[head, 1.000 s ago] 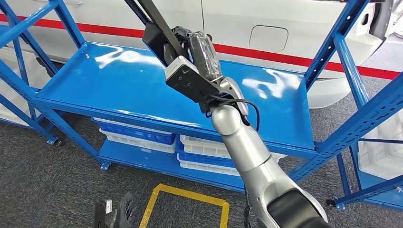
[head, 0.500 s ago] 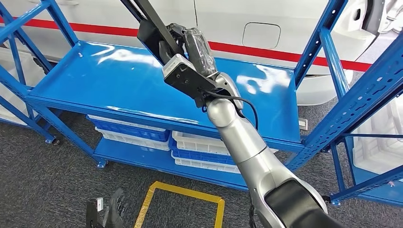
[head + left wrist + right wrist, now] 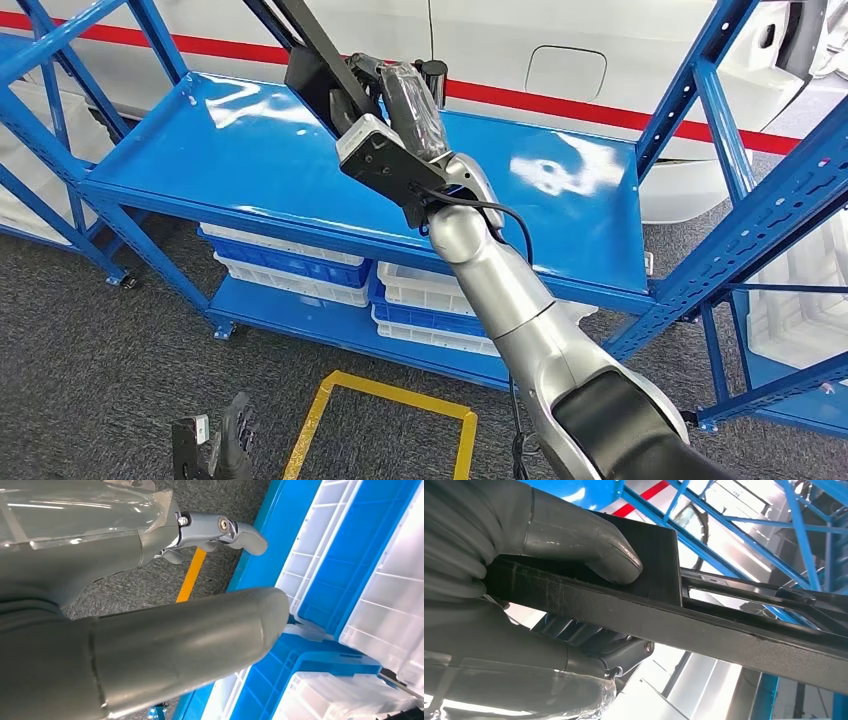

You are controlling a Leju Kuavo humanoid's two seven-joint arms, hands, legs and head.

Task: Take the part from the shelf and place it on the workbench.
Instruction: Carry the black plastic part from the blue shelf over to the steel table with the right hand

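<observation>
We hold the long black part (image 3: 318, 62) in our right hand (image 3: 400, 100), raised clear above the blue shelf (image 3: 250, 160). Our left hand (image 3: 225, 450) hangs low, fingers apart, holding nothing. The pickup looks done; carrying it to the worktop remains.

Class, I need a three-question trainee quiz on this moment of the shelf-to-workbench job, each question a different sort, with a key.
1. True or false: the right hand grips the long black part.
2. Multiple choice: the stacked blue and white crates sit (a) on the top shelf, (b) on the lower shelf, (c) on the floor.
3. Fill in: the left hand holds ____.

Key: 1 true; 2 b; 3 nothing.
</observation>
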